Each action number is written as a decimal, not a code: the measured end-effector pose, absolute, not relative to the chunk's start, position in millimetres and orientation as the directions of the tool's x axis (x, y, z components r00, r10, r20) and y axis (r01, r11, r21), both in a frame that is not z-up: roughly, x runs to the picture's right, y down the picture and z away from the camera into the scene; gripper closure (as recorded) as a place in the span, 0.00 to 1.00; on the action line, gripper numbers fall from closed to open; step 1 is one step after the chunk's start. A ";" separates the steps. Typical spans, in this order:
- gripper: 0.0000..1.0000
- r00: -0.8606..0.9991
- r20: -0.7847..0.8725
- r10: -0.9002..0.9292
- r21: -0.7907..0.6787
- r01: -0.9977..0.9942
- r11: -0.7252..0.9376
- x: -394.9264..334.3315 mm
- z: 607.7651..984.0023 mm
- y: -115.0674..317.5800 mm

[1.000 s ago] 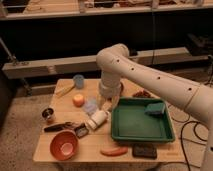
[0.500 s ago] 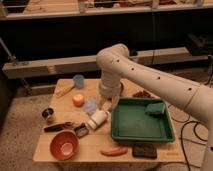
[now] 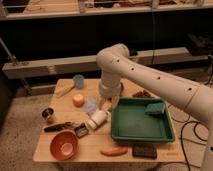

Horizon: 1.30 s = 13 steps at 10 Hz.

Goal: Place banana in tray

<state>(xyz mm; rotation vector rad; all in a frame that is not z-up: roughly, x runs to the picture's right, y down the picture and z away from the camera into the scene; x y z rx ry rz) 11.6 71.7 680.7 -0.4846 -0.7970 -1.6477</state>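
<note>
The banana (image 3: 65, 90), small and pale yellow, lies on the wooden table (image 3: 95, 157) at the back left, beside a blue cup (image 3: 78, 80). The dark green tray (image 3: 135, 125) sits on the right half of the table, with a teal sponge (image 3: 155, 108) in its far right corner. My gripper (image 3: 104, 104) hangs from the white arm over the table's middle, just left of the tray's far left corner. It is well to the right of the banana and apart from it. Nothing shows in its grasp.
Under the gripper are a clear plastic cup (image 3: 91, 106) and a white bottle (image 3: 96, 120) on its side. An orange ball (image 3: 78, 100), a small tin (image 3: 48, 114), a dark utensil (image 3: 59, 127), an orange bowl (image 3: 64, 145), a red sausage (image 3: 114, 151) and a dark block (image 3: 144, 151) are spread around.
</note>
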 end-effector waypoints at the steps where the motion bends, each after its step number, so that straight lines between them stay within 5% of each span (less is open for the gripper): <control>1: 0.50 -0.231 0.693 -0.683 0.240 0.967 -0.084 11.6 680.7 71.7; 13: 0.50 -0.132 0.682 -0.719 0.119 0.991 -0.069 1.5 677.4 50.2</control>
